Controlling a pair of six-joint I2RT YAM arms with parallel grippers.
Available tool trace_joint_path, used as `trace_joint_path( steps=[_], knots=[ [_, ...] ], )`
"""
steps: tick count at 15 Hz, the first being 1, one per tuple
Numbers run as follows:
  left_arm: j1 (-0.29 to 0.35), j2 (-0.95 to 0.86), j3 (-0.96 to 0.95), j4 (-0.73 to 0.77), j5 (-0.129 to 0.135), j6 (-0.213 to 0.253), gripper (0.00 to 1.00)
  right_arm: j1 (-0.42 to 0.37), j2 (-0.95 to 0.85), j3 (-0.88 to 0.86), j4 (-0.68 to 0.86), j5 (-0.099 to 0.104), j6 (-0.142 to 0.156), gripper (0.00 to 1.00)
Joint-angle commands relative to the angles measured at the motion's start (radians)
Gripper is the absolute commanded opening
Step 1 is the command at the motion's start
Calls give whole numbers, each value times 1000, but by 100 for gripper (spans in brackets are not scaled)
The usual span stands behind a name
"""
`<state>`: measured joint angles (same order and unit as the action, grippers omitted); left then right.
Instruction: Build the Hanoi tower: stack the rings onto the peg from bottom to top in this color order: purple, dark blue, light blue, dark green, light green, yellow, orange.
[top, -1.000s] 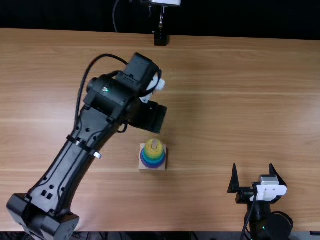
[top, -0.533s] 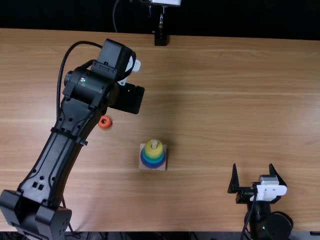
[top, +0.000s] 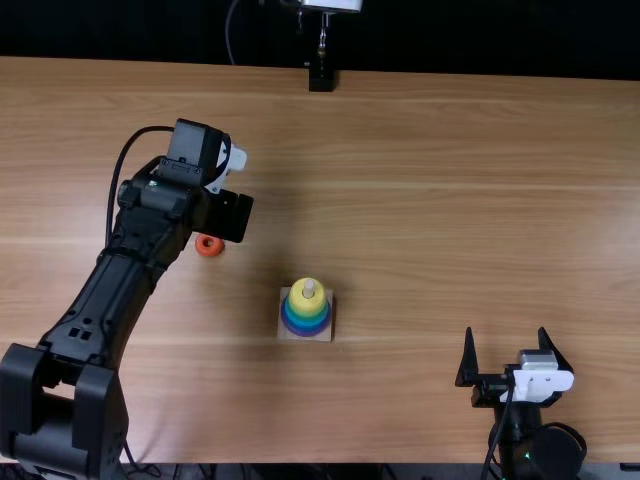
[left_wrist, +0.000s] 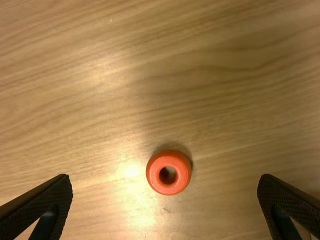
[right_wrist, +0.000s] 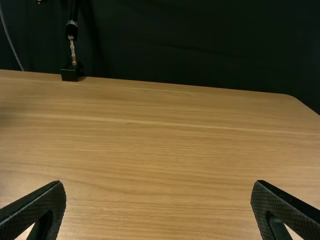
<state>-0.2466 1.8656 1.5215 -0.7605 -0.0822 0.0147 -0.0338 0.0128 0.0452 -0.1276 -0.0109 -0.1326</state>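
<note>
Watching from my station, I have the left gripper (top: 230, 216) over the left part of the table (top: 450, 190), with the orange ring (top: 209, 245) just beside it in the top view. Its jaws stand wide apart. The left wrist view puts the orange ring flat on the wood, about midway across the gap between my fingers — touching neither, its hole facing up.

Over toward the middle, nearer my edge of the table, sits the square wooden base (top: 287, 330). Its peg (top: 309, 289) pokes up through the yellow ring (top: 298, 299) on top of the stack; below that I make out blue-green and blue bands, then purple lowest.

My right gripper (top: 506, 332) is near the table's near edge on the right, well away from the base — jaws spread wide, nothing between them.
</note>
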Motion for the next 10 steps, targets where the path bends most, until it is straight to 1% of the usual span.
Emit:
trace_joint_path(
  steps=[1,4,10],
  knots=[
    [10,-29,-34,6,-2,18,100,-9,-13,-30,-6,2,-4,100],
    [23,37,-50,4,-2,18,100,-9,-13,-30,-6,2,-2,100],
    [27,122,-50,-13,-2,18,100,-9,-13,-30,-6,2,-4,100]
  ],
)
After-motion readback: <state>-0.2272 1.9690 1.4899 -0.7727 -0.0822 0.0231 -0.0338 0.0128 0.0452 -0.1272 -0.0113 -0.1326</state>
